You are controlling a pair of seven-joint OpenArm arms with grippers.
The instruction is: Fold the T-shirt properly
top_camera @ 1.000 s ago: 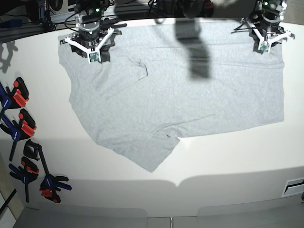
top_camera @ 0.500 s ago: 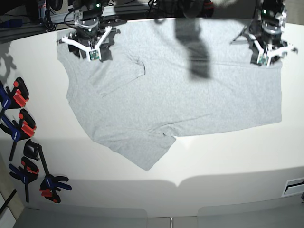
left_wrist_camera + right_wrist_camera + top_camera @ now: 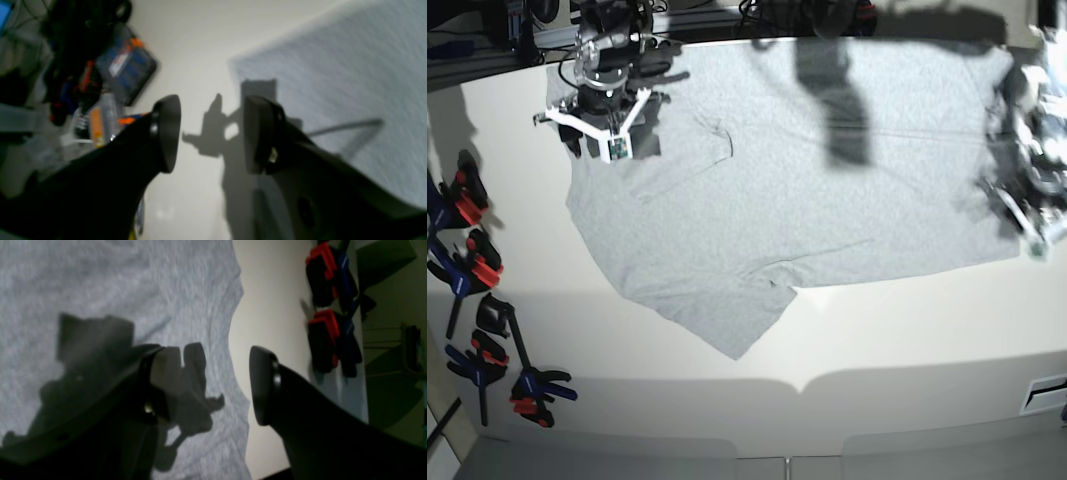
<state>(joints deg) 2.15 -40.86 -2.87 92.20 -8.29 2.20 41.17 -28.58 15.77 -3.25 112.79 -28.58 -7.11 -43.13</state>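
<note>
My left gripper has let go and swung off the T-shirt. Both it and the right gripper gape, empty. Shirt lies partly folded, its near side still spread.

From the base view we look steeply down over the whole surface from its front edge. Each wrist view sits close behind its end effector, looking past the fingers at the T-shirt, which all three views share.
</note>
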